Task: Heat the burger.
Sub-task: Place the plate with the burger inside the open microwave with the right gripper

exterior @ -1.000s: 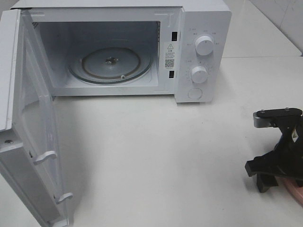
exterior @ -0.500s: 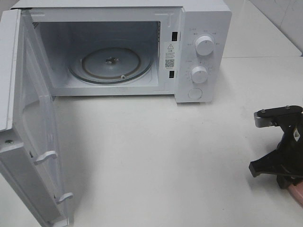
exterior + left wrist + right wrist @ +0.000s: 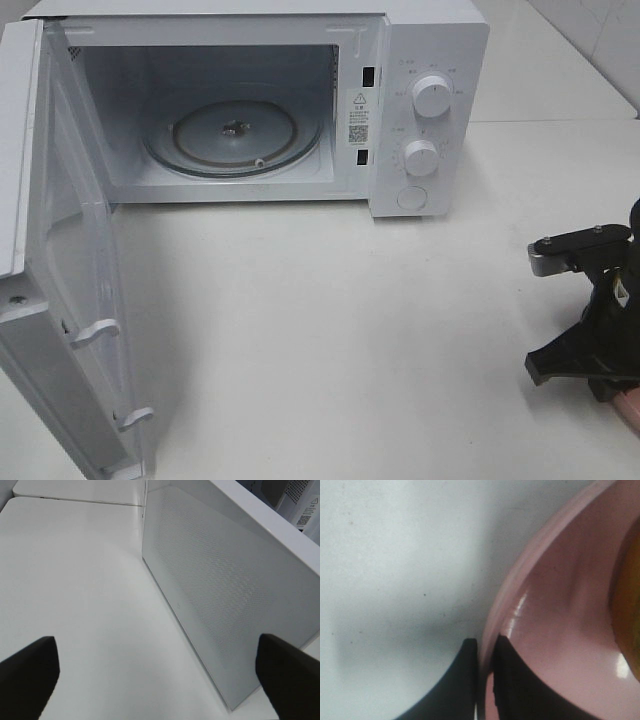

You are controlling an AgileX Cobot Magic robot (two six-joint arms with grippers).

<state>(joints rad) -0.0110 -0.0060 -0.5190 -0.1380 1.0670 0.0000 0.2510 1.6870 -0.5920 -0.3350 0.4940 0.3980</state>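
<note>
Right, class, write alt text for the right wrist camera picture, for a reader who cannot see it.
The right end effector pinches the rim of a pink plate, one black finger inside and one outside. A white table lies beneath, and a golden-brown sliver at the frame's edge, probably the burger, shows on the plate.

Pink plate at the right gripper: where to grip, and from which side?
Take the raised rim of the pink plate, coming from outside its edge, with one jaw inside and one outside. The rim is thin and upturned, and the burger sits further in. The right gripper pinches it exactly so.
</note>
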